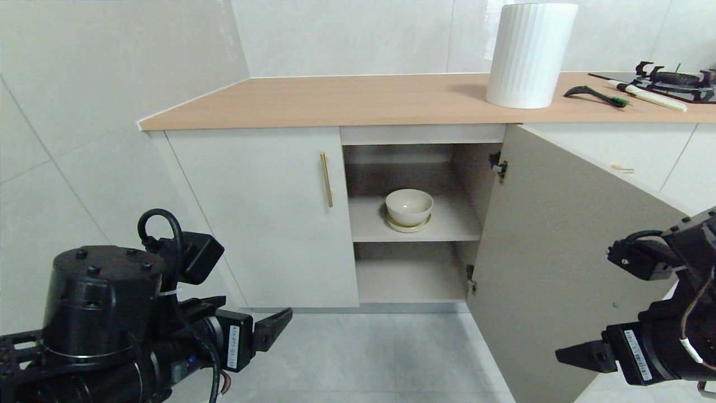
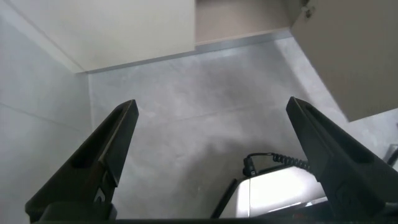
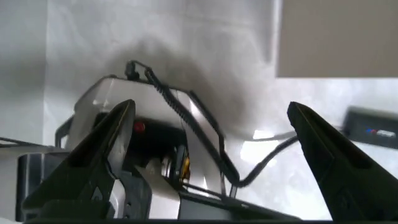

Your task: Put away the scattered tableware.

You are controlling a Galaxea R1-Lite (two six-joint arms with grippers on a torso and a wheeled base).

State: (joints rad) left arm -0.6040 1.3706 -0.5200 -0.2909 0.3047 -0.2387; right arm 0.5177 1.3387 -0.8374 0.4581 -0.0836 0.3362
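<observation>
My left claw (image 2: pixel 211 107) and right claw (image 3: pixel 211 107) are both wide, holding nothing; the bowl (image 1: pixel 409 206) sits on a plate (image 1: pixel 408 226) on the cupboard shelf (image 1: pixel 454 225); I think I should push the door (image 1: pixel 554 252) shut next.

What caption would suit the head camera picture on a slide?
Cream round bowl on a gold-rimmed saucer inside the open white cabinet; left gripper and right gripper hang low, open.

a home kitchen: a wood-top counter (image 1: pixel 335 101) over pale cabinets (image 1: pixel 263 218), white tiled walls (image 1: pixel 347 33), a gas hob (image 1: pixel 679 81) at the counter's right edge, a bowl (image 1: pixel 409 206) on a cabinet shelf (image 1: pixel 450 224).
</observation>
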